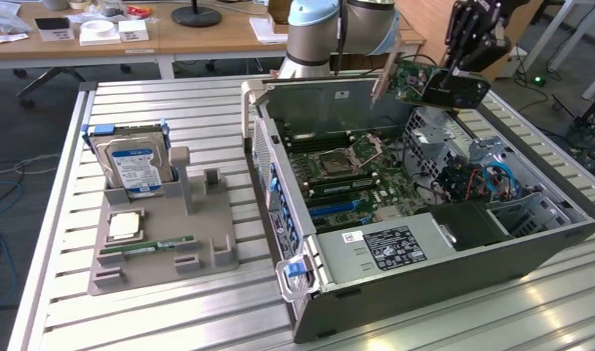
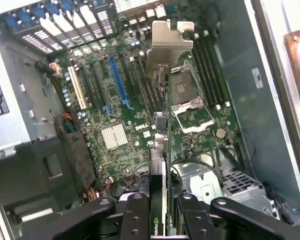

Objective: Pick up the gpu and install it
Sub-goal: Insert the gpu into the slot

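The gpu [image 1: 411, 79] is a green card with a silver bracket at one end and a dark block on one face. It hangs in the air over the far end of the open computer case [image 1: 531, 248], held by my gripper [image 1: 455, 72]. In the wrist view the gpu [image 2: 160, 150] runs edge-on away from the camera. Its bracket [image 2: 168, 44] sits at the far end, above the motherboard [image 2: 115, 135]. The gripper [image 2: 161, 220] is shut on the card, with a black finger [image 2: 135, 220] pressed on each side. The long blue slot [image 2: 118, 82] lies off to one side of the card.
The case lies on its side on a slatted metal table [image 1: 180, 307], with the arm's base behind it. On the exterior view's left, a grey tray [image 1: 210, 252] holds a hard drive [image 1: 131, 162], a memory stick [image 1: 146, 247] and a square chip [image 1: 125, 225]. Cables [image 1: 478, 183] and a drive cage crowd the case's right side.
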